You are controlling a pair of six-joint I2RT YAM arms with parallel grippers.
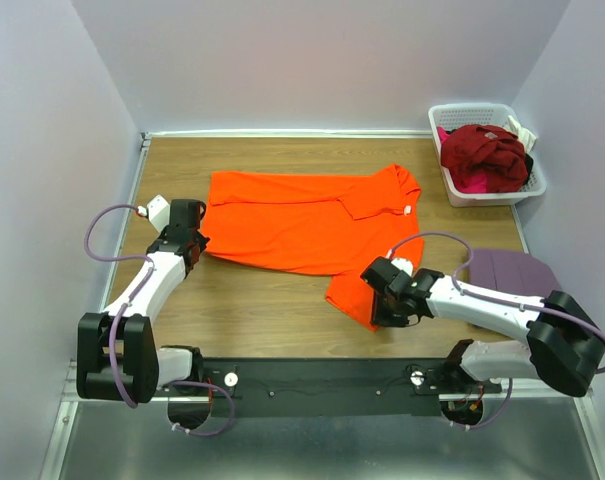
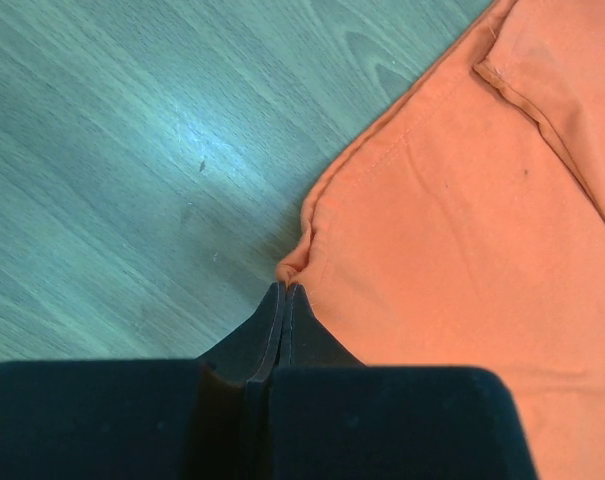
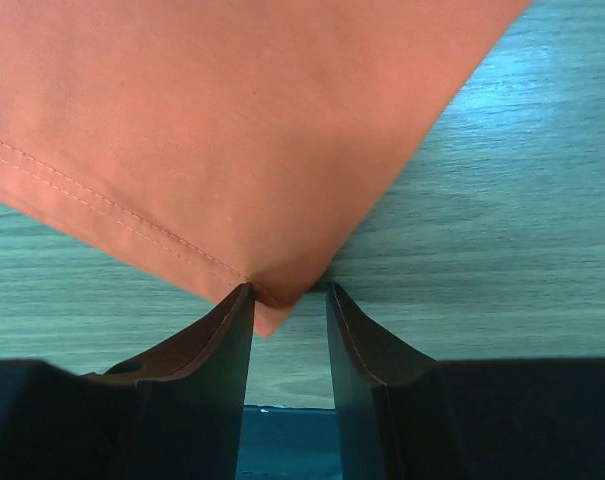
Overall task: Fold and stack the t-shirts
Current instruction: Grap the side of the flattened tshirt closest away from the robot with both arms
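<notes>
Orange t-shirt [image 1: 302, 218] spread flat on the counter [image 1: 262, 310] — soft, limp, light; take it at the hemmed corners. Left pincer [image 2: 285, 290] pressed together, apparently nipping a puckered corner. Right pincer [image 3: 290, 293] spread, straddling the near corner. Mauve t-shirt [image 1: 512, 272] lies beside the right arm, white basket [image 1: 487, 197] far off — neither obstructs.

2 white arms [image 1: 154, 278], black joints, looped lilac cables [image 1: 100, 226], seemingly matte black fingers [image 2: 318, 346]
</notes>
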